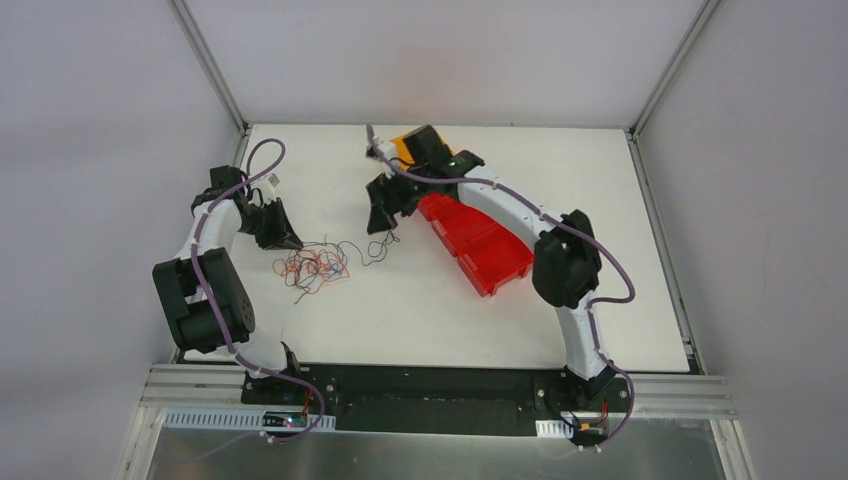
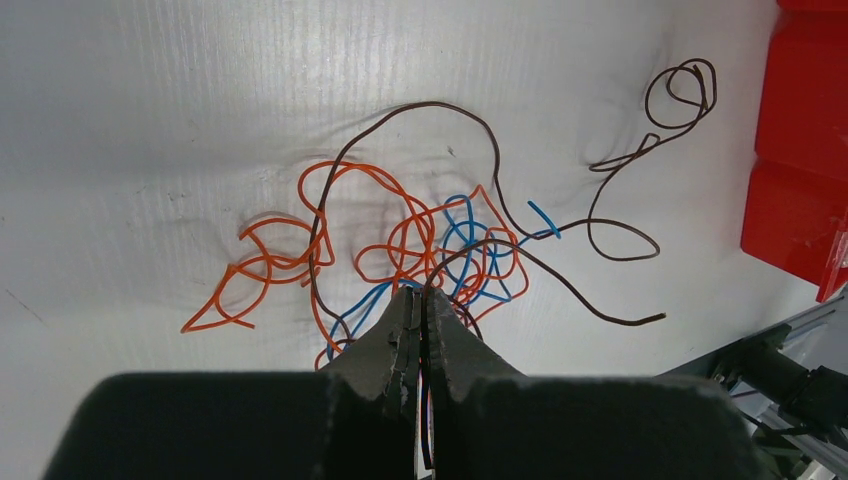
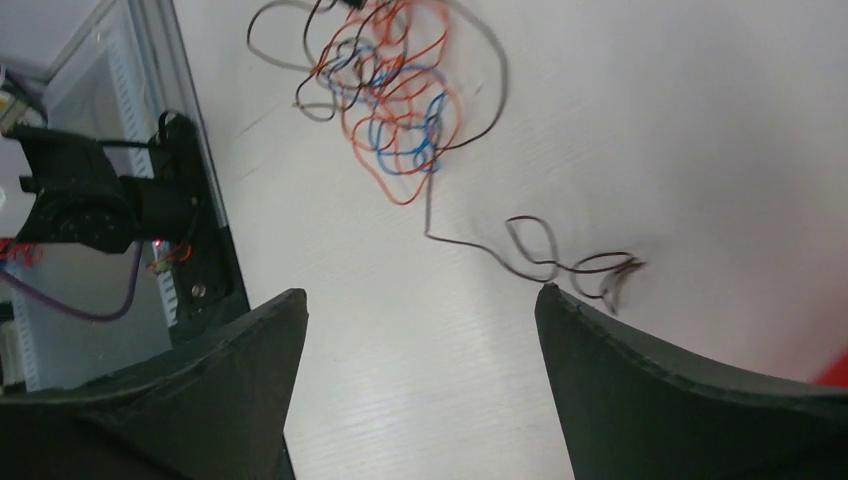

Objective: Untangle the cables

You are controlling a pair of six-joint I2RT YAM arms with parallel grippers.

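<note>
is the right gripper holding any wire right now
No, the right gripper stands wide open with nothing between its fingers, and the dark wire lies loose on the table beyond them.

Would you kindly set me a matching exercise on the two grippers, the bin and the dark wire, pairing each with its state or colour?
Things:
1. left gripper
2. right gripper
3. bin
4. dark wire

States:
A. red
B. jaws wide apart, nothing between them
C. trails out of the tangle and ends in a curl
D. shut on the cables

Pairs: 1-D, 2-B, 3-A, 4-C.
</note>
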